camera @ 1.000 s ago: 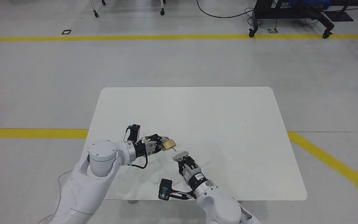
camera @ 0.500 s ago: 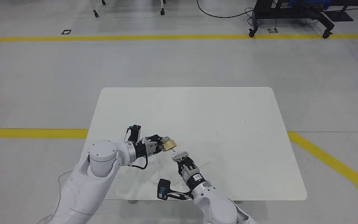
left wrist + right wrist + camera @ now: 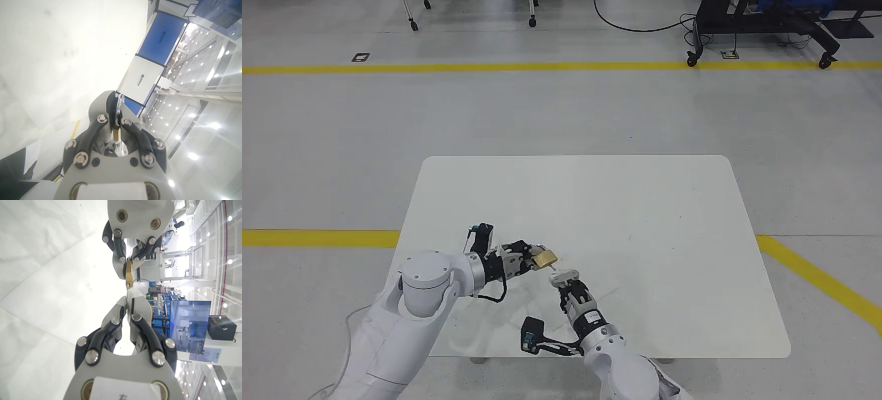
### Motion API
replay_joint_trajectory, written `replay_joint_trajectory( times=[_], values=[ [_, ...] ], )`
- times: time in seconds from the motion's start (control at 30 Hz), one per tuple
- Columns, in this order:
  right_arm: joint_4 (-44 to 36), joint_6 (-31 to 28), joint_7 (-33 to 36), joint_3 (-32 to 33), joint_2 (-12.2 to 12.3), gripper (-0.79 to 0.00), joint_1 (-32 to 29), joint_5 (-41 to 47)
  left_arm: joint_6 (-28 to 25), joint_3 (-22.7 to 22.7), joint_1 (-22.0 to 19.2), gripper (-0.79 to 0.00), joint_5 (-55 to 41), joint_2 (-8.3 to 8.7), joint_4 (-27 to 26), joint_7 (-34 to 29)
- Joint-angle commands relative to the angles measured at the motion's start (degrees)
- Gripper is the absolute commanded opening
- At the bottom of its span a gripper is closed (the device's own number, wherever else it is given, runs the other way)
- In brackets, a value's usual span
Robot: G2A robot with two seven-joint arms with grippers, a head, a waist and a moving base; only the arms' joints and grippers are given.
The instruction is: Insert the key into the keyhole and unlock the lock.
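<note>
- White table (image 3: 662, 200) underneath, grey floor (image 3: 342, 150) with yellow lines (image 3: 542, 68) beyond.
- Left pincer (image 3: 533, 257) clenched across the body of the brass lock (image 3: 544, 258), keyhole end poking out past its fingertips (image 3: 117, 270).
- Right pincer (image 3: 564, 281) facing it tip to tip, pads (image 3: 132, 297) pressed shut on the key (image 3: 129, 287), only a thin sliver showing ahead of them.
- Lock straight ahead of the right pincer, nearly touching its tips, keyhole (image 3: 129, 283) turned toward them.
- Key tip at the keyhole; touching or already inside, cannot tell.
- Seen from above: lock between the two pincers, left pincer just to the left of it, right pincer just in front, all over the table's near half.
</note>
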Motion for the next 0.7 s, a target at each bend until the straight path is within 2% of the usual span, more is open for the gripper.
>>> replay_joint_trajectory(
  times=[0.0,0.67],
  values=[
    [0.04,0.14,0.35,0.31,-0.16,-0.785,-0.01,0.32,-0.01,-0.06,-0.03,-0.785,-0.04,0.05,0.03,0.09],
    [1.26,-1.58,1.53,-0.08,-1.84,-0.785,0.47,-0.61,0.17,0.84,0.71,-0.785,1.90,0.43,-2.04,2.60]
  ],
)
